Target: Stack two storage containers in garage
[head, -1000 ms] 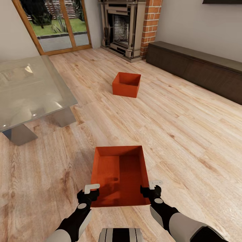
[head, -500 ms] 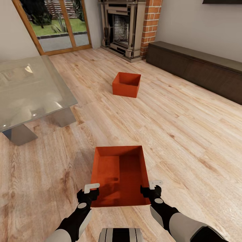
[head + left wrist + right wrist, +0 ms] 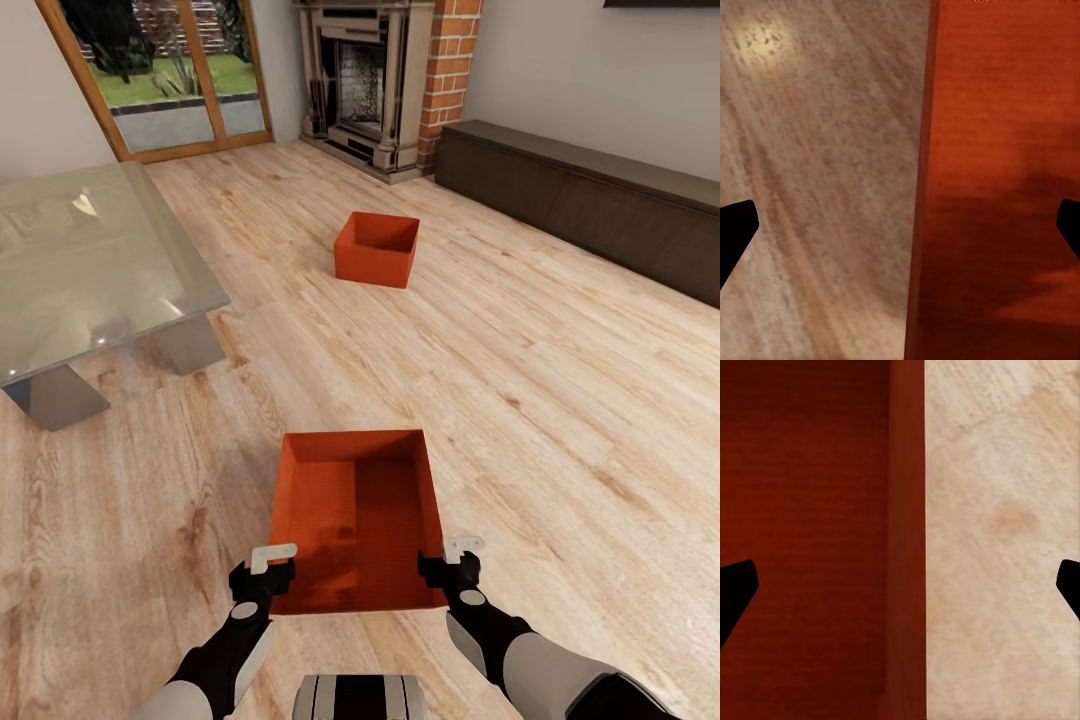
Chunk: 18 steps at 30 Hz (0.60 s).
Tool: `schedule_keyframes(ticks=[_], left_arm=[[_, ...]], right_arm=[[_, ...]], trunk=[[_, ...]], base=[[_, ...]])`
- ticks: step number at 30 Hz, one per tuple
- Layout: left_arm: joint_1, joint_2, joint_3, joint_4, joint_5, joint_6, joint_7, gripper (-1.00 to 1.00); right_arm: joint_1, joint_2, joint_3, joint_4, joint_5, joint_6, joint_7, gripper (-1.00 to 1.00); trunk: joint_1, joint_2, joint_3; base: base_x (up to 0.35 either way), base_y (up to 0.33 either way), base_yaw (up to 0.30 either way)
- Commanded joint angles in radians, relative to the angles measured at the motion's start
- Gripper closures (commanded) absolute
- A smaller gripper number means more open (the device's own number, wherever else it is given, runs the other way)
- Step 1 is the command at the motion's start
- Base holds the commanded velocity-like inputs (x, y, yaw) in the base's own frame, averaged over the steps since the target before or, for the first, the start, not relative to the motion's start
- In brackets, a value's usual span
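Two orange-red storage containers stand on the living room's light wood planks. The near container (image 3: 355, 515) sits right in front of me, open side up. My left gripper (image 3: 268, 570) is open over its left wall near the front corner. The left wrist view has that wall (image 3: 921, 187) running between the two dark fingertips (image 3: 735, 229). My right gripper (image 3: 452, 560) is open over the right wall (image 3: 906, 540) in the same way, one fingertip (image 3: 735, 589) above the box's inside. The other container (image 3: 376, 250) stands farther off, toward the fireplace.
A glass table (image 3: 90, 260) on metal legs fills the left side. A long low dark cabinet (image 3: 600, 195) runs along the right wall. The brick fireplace (image 3: 370, 80) and wood-framed glass doors (image 3: 165, 75) lie at the far end.
The head view has shifted very slightly, so the far room sits a little differently in the picture. Both grippers and the near container hold the same places.
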Motion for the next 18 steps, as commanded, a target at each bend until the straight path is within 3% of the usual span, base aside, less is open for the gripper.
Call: schedule_keyframes(ticks=[1,18], left_arm=[[-0.001,0.001,-0.008,0.0,0.005,-0.002,0.009,-1.0],[-0.001,-0.005,-0.011,0.008,0.004,-0.002,0.007,-1.0]], right_arm=[[-0.001,0.0,0.009,0.001,-0.009,-0.003,-0.004,-1.0],[-0.001,0.001,0.007,0.001,-0.01,-0.003,-0.004,-1.0]], trunk=[[0.0,0.0,-0.001],[0.0,0.0,-0.001]], base=[[0.0,0.0,0.0],[0.0,0.0,0.0]])
